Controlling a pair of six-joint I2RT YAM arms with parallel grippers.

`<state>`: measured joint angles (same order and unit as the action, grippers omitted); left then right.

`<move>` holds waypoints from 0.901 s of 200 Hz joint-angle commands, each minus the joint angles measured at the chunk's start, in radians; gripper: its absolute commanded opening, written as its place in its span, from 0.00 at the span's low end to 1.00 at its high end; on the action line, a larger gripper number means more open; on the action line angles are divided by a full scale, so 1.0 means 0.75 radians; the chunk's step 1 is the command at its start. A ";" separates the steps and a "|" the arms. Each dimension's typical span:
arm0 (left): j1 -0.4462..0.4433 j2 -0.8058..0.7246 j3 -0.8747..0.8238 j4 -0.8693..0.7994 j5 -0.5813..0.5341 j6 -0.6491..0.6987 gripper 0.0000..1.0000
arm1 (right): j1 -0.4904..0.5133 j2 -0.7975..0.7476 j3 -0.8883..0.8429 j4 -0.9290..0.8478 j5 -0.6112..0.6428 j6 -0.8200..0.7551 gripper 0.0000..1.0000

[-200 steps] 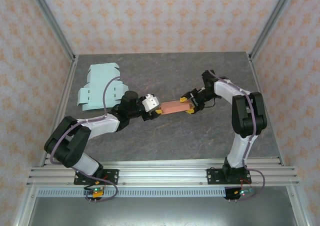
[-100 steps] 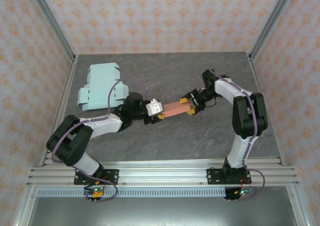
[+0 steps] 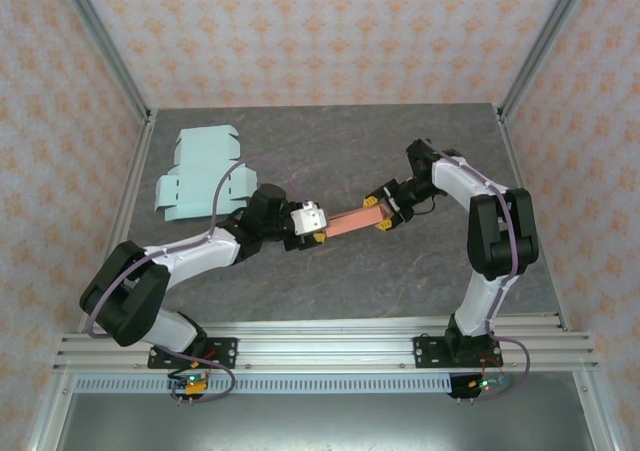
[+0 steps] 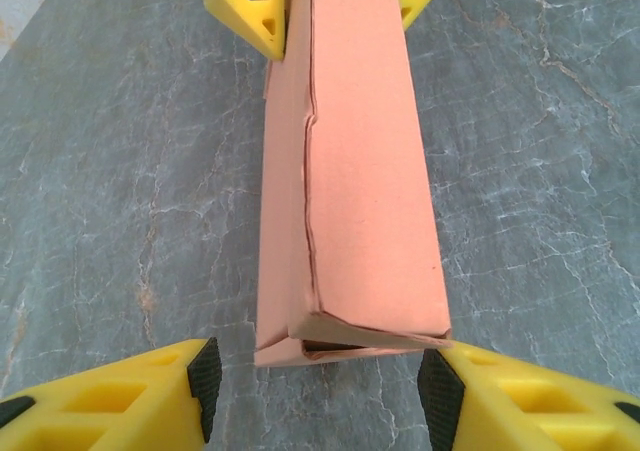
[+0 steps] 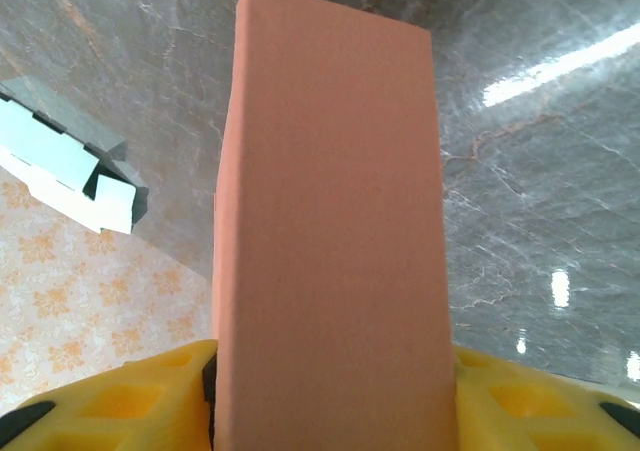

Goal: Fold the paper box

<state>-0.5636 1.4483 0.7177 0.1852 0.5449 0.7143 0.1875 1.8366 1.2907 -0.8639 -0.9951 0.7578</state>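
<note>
Pale-blue flat carton blank (image 3: 200, 169) lies at 10 o'clock on the grey marbled tabletop (image 3: 400, 281), well apart from the work; no hazard from it

Left gripper (image 4: 322, 386) — jaws about half spread, straddling the near end of the salmon paper box (image 4: 360, 191). One pad touches the box's corner and the other stands just off it, so I read this end as bracketed, not clamped. Risk: if these jaws close here they meet the end flap, which looks not fully tucked, and the kinked side seam. That could crush the tube rather than shut it

Box sits near table centre, apparently held off the surface. In the overhead view its long axis runs from between 8 and 9 o'clock to between 2 and 3 o'clock. The loose-flapped end points at the left arm, the other end at the right

Right gripper (image 5: 330, 396) — clamped on the far end, pads flush to both side walls. It looks like the sole firm hold. A push along the axis from the left may slide the box through the pads, and a twist may buckle the card
</note>
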 commanded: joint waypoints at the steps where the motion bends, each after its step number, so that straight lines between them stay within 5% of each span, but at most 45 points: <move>1: -0.016 -0.035 0.025 -0.033 0.003 0.044 0.58 | -0.009 -0.035 -0.013 -0.098 0.004 0.093 0.53; 96: -0.012 0.075 0.165 -0.018 -0.003 0.077 0.57 | -0.043 0.038 0.088 -0.132 -0.001 0.185 0.52; 180: -0.011 0.179 0.264 -0.064 0.222 0.081 0.56 | -0.045 0.083 0.070 -0.063 -0.041 0.250 0.52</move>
<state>-0.5697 1.5745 0.8768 0.1463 0.6285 0.7612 0.1551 1.8885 1.3392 -0.8806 -0.9962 0.8082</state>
